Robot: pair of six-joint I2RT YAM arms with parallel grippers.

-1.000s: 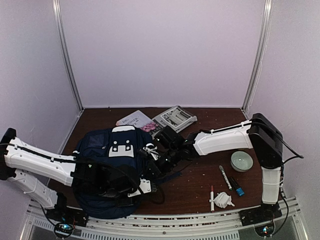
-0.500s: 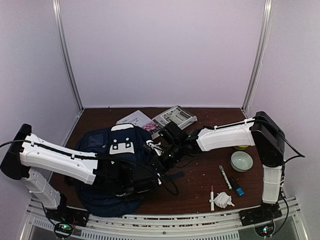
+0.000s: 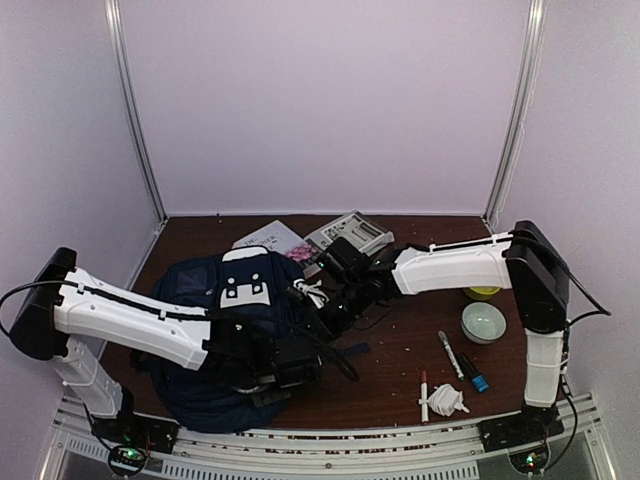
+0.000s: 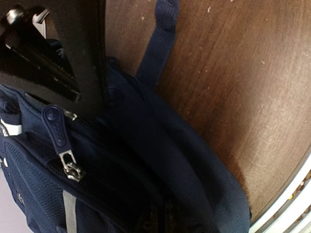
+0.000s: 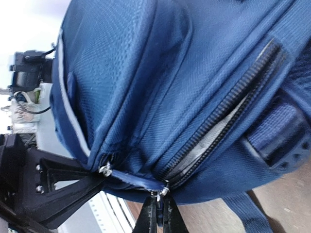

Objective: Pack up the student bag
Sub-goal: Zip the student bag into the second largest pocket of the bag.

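Note:
The student bag (image 3: 195, 295), navy with white buckle patches, lies at the left centre of the table. It fills the left wrist view (image 4: 194, 170) and the right wrist view (image 5: 146, 73). My right gripper (image 3: 325, 315) is at the bag's right side, and its jaws (image 5: 158, 216) are shut on a metal zipper pull (image 5: 162, 191). The main zipper (image 5: 218, 121) is partly open and shows grey lining. My left gripper (image 3: 290, 362) reaches across the bag's near right corner. Its tips (image 4: 165, 218) are pressed together in the dark fabric by a second slider (image 5: 104, 170).
Two books (image 3: 270, 238) (image 3: 350, 235) lie behind the bag. On the right are a pale green bowl (image 3: 483, 322), a yellow object (image 3: 482, 293), markers (image 3: 450, 352) (image 3: 424, 390) (image 3: 473, 375) and a crumpled white thing (image 3: 447, 400). The table's front rail is close to the bag.
My left arm has swung forward and right over the bag, with its gripper now at the bag's near right corner. My right gripper has drawn slightly back and right along the bag's edge.

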